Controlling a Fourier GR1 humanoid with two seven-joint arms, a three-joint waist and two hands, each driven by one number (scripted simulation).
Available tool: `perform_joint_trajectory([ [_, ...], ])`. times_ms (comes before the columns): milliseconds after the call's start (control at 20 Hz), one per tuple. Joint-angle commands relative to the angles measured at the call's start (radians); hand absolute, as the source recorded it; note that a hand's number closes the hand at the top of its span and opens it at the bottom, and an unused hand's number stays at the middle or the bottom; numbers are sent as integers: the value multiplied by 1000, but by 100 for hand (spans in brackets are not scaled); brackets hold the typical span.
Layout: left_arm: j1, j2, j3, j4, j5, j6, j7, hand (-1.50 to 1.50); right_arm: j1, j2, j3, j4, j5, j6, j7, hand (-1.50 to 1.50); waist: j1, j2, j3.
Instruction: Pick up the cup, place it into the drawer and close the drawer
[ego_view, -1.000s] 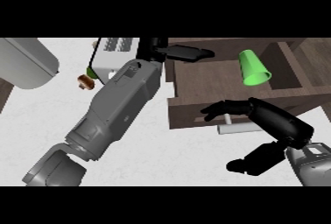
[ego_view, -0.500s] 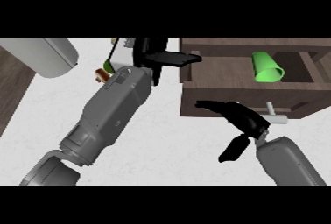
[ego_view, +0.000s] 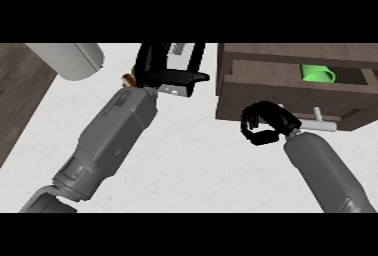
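Black right hand (ego_view: 264, 124), fingers curled and empty, at the drawer (ego_view: 295, 96) front; green cup (ego_view: 317, 74) inside.

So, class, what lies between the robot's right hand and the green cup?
In the head view, the drawer's wooden front panel separates the right hand from the green cup inside.

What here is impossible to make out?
Head view:
- The cup: its lower part is hidden behind the drawer wall.
- The items behind the left hand: mostly covered by it, unidentifiable.
- The pale object, top left: cut off by the upper edge.
- Whether the right hand touches the drawer front: unclear.
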Motion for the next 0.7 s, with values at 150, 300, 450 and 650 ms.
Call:
perform_joint_trajectory([
  [150, 68, 55, -1, -82, 10, -58, 23, -150, -205, -53, -158, 251, -47, -72, -135, 150, 48, 18, 6],
  [300, 121, 93, -4, -117, 18, -106, 38, -150, -281, -67, -223, 325, -79, -97, -118, 150, 63, 18, 5],
  [450, 126, 110, -2, -117, 14, -102, 48, -150, -353, -101, -248, 355, -87, -86, -81, 150, 70, 26, 5],
  [650, 154, 95, -24, -135, 5, -117, 41, -150, -367, -137, -279, 353, -117, -70, -71, 150, 95, 35, 5],
])
